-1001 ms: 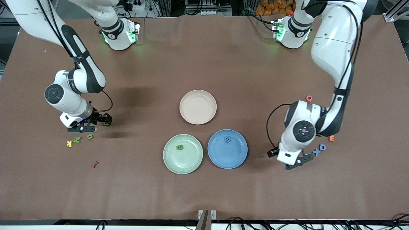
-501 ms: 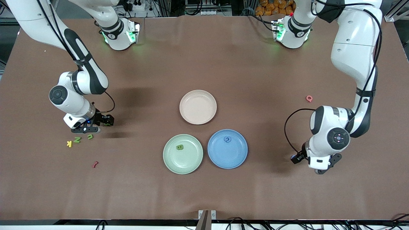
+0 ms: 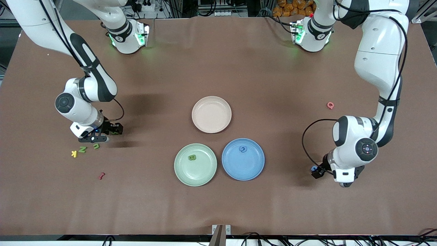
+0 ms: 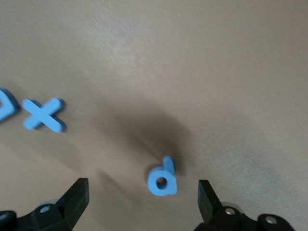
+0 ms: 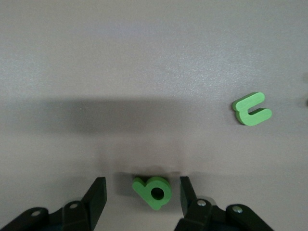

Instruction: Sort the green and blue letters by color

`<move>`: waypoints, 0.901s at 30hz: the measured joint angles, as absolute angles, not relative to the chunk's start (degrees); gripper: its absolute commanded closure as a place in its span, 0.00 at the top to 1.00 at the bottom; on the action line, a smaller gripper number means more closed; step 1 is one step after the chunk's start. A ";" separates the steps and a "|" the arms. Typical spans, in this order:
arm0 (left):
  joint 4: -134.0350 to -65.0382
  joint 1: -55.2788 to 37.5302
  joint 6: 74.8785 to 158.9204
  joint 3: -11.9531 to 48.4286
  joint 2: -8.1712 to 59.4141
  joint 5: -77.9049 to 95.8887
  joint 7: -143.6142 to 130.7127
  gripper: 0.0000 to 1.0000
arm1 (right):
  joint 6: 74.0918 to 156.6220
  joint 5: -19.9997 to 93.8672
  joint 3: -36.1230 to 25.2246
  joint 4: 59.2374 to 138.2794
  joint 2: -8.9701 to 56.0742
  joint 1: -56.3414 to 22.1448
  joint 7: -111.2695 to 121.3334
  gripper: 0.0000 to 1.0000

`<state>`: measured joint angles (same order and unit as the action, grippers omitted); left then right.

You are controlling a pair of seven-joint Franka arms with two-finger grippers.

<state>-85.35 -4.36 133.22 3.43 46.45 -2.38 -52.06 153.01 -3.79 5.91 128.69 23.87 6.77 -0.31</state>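
1. Down at the right arm's end of the table, the right gripper straddles the green P, fingers narrowed around it but not touching. A hurried squeeze could flick it flat.
2. Beside it lie the green U and green N.
3. Over the blue P, the left gripper stands wide open; the blue X sits nearby.
4. Green B rests on the green plate.

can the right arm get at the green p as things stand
Probably yes. The right hand is low over the table with the green P lying flat between its open fingers, nothing else in the gap; the green U lies well aside.
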 measured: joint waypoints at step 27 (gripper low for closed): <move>-85.28 -5.67 137.04 3.34 48.97 -2.38 -53.01 0.90 | 153.42 -3.79 5.84 128.69 24.44 7.37 4.29 0.08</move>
<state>-85.28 -5.67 137.04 3.34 48.97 -2.38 -53.01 153.42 -3.79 5.84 128.69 24.44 7.37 4.29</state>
